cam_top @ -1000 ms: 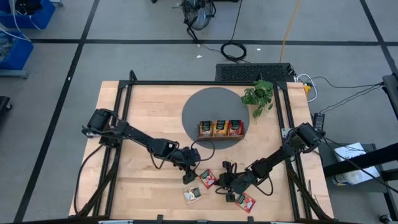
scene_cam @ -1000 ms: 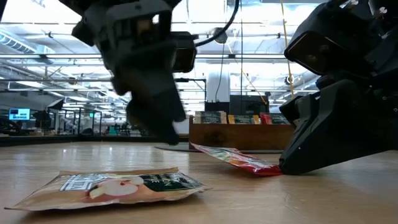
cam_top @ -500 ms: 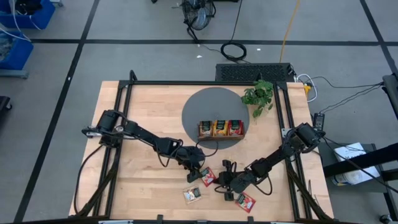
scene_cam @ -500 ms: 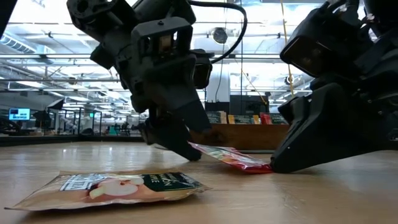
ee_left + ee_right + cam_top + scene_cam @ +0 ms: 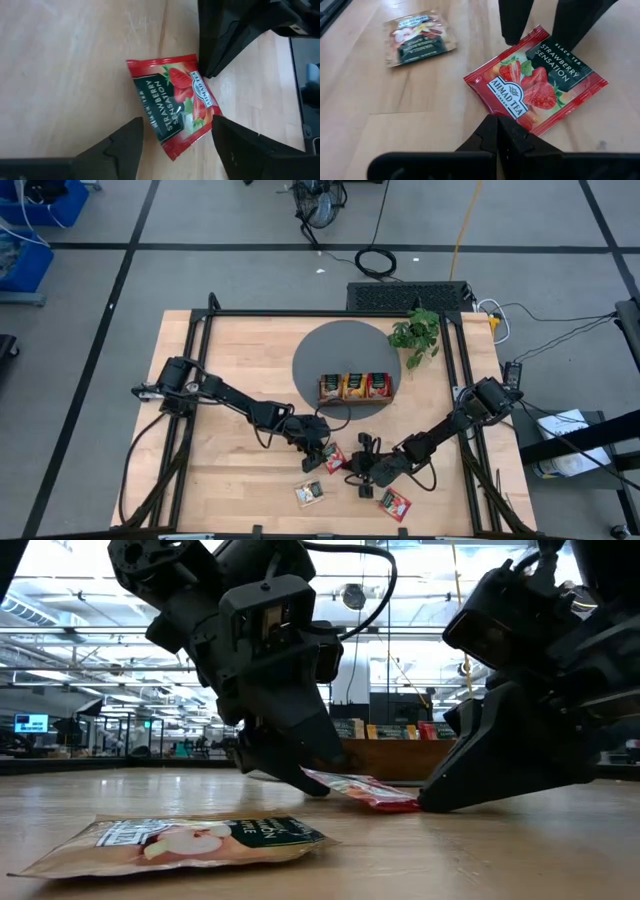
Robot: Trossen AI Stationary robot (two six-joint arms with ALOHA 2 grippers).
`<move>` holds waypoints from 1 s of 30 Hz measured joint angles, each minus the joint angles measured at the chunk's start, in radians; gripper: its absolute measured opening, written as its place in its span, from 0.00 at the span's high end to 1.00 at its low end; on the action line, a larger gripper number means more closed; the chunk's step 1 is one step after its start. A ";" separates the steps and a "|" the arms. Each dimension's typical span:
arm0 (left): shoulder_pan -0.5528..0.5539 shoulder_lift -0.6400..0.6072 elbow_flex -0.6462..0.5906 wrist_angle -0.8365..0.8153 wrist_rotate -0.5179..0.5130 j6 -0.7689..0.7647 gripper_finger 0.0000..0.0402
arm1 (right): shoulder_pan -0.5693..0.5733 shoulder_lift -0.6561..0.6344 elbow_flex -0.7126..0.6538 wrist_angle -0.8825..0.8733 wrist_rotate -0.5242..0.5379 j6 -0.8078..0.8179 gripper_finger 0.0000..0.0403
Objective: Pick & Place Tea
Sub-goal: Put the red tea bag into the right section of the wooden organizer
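Red strawberry sachet (image 5: 172, 102) tilted, one end off the wood table (image 5: 240, 360), taken as landmark. Left gripper (image 5: 175, 145) down over it, fingers (image 5: 122, 145) parted on either side of one corner, wider than the sachet's corner, not seen pinching. Right gripper (image 5: 498, 132) with fingers pressed together, tip down at the sachet's opposite edge; holding it. Nothing held by the left. Nearer than the landmark: beige sachet (image 5: 180, 840) lying flat, apart from it; another red sachet (image 5: 396, 503) beside. Bare wood around. Beyond the landmark: wooden tray (image 5: 356, 388) with sachets standing in three compartments, on dark round mat (image 5: 330, 350); plant (image 5: 417, 335) farther.
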 joint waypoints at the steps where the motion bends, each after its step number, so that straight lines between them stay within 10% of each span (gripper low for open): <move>1: 0.000 0.000 0.000 0.001 -0.005 0.011 0.44 | -0.001 0.000 0.000 0.004 -0.003 -0.001 1.00; 15: 0.001 -0.008 0.020 0.043 -0.019 0.175 0.96 | -0.001 -0.001 0.000 0.007 -0.009 -0.023 1.00; 30: -0.075 -0.010 0.310 -0.493 -0.248 0.436 0.98 | 0.136 -0.113 -0.003 0.089 -0.013 -0.244 0.99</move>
